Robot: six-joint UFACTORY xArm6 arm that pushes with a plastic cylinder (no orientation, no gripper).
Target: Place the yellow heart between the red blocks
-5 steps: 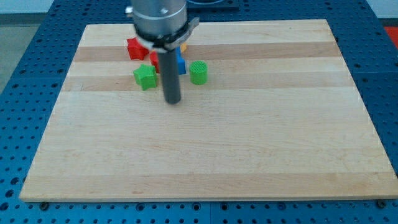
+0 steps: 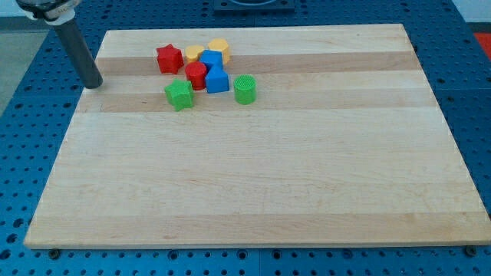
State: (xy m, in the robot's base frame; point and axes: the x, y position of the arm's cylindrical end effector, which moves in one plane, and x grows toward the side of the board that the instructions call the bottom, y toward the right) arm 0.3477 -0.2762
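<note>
Eight blocks cluster near the board's (image 2: 253,192) top edge, left of centre. Yellow heart (image 2: 192,54) sits just right of the red star (image 2: 169,58) and just above the second red block (image 2: 196,74) — touching or nearly so. Two blue blocks, another yellow block, a green star (image 2: 179,94) and green cylinder (image 2: 245,89) crowd close. My tip (image 2: 93,83) rests at the board's left edge near the top-left corner, well apart — no jaws, just a rod.

Pale wooden board (image 2: 253,176) — smooth, matt, grain in strips — on a blue perforated metal table (image 2: 23,153).
</note>
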